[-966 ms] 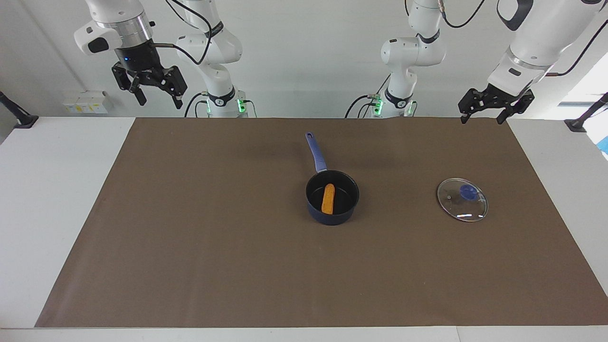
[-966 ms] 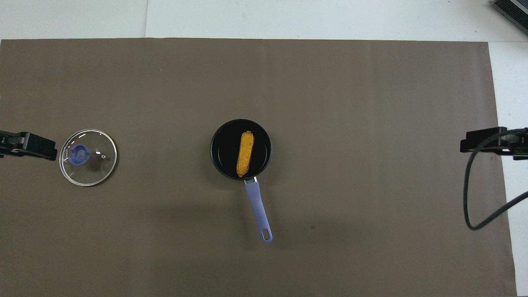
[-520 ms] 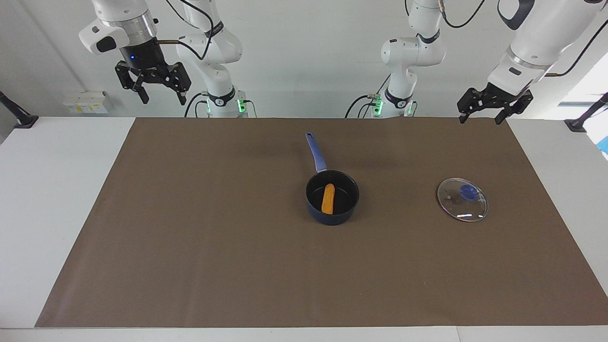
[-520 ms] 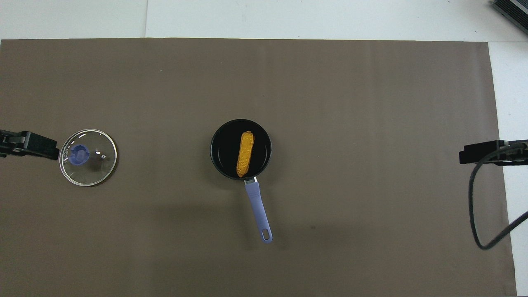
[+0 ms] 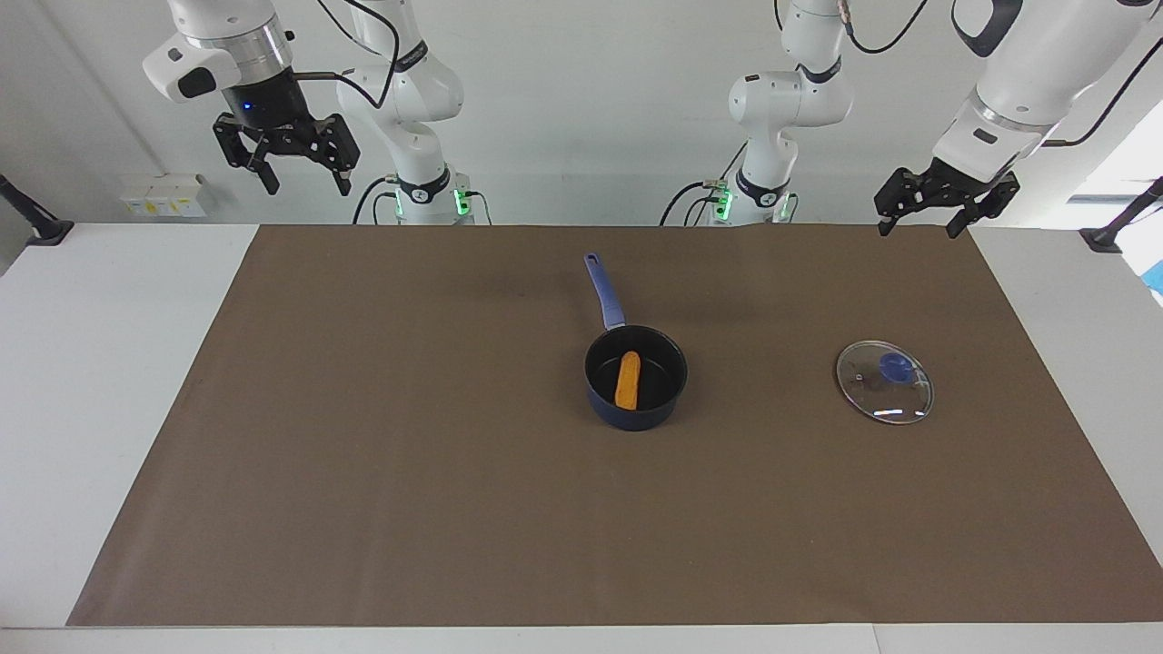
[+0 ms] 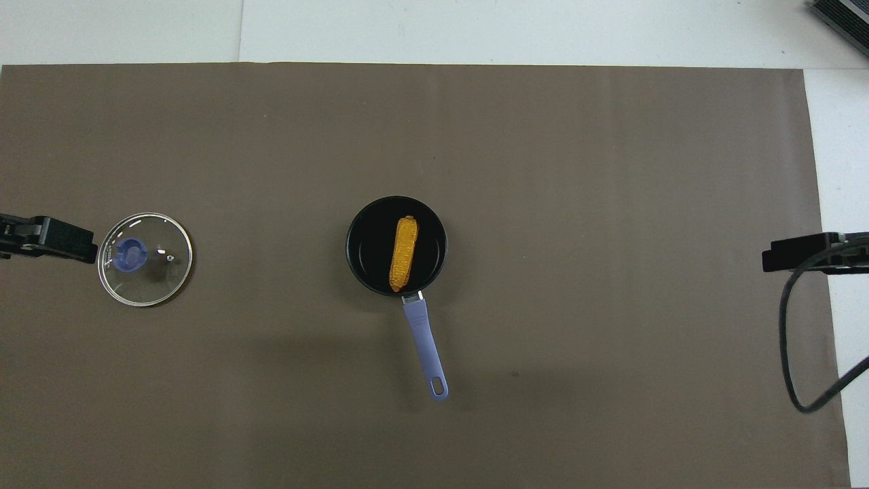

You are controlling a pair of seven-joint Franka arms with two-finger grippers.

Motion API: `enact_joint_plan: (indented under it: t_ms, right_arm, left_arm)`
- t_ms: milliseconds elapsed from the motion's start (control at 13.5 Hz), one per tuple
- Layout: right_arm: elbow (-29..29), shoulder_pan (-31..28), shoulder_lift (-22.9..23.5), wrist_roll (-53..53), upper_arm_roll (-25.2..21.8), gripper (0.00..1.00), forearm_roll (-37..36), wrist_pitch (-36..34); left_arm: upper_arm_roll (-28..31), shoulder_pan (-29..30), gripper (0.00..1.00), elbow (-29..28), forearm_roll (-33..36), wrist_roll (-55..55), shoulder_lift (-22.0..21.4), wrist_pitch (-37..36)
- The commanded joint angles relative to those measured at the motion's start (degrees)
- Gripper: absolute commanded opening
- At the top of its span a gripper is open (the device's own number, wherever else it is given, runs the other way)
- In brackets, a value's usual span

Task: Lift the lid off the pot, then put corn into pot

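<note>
We saw the corn [image 5: 627,380] lying inside the pot [image 5: 636,401], mid-mat, handle toward the robots. The lid [image 5: 885,381] lay flat, well apart, toward the left arm's end. Bare brown mat [image 5: 382,472] surrounded both. The left gripper [image 5: 923,220] and right gripper [image 5: 302,180] hung raised over the mat's short ends, jaws wide, empty.
</note>
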Motion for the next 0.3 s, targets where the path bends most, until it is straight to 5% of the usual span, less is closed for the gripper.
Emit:
enact_joint_plan:
  t_ms: [0,223]
  right_arm:
    - [0.50,-0.35,-0.09,-0.25,0.30,1.00,0.07,-1.44]
    - [0.06,0.18,-0.53,2.46,0.91,1.00,0.07,-1.44]
  left_arm:
    - [0.36,-0.29,1.00,1.78,-0.52,0.08,1.03,-0.88]
    - [0.36,-0.29,1.00,1.78,-0.52,0.35,0.94,-0.88]
